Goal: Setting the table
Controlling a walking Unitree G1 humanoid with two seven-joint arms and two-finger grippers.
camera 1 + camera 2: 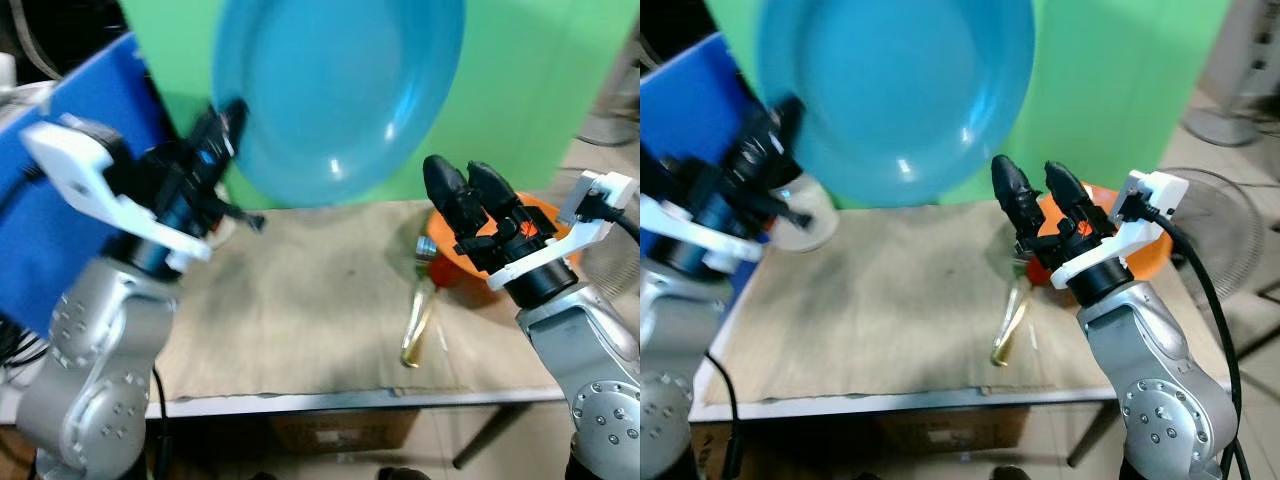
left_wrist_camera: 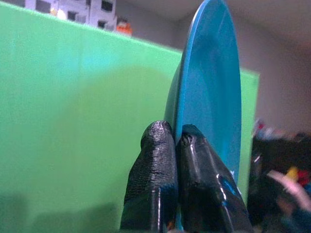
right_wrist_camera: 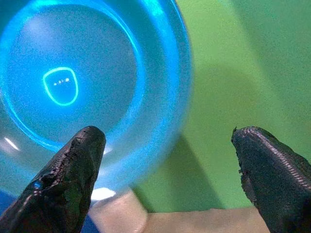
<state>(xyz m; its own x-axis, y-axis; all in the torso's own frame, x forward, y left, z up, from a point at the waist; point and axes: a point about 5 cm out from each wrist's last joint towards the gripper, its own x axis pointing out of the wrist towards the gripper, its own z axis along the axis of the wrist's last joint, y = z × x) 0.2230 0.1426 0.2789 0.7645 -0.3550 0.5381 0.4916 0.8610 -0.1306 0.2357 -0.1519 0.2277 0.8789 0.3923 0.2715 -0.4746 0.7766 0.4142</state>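
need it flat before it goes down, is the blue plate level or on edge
On edge. The blue plate is held upright above the table, its face toward the camera, its rim pinched by the left gripper.

Blue plate (image 1: 335,85) (glossy) upright, above table

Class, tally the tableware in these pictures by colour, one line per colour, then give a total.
Blue: 1, the plate held up by the left tool
Orange: 1, the bowl behind the right tool
Gold: 2, the utensils on the mat
White: 1, the cup behind the left tool
Total: 5
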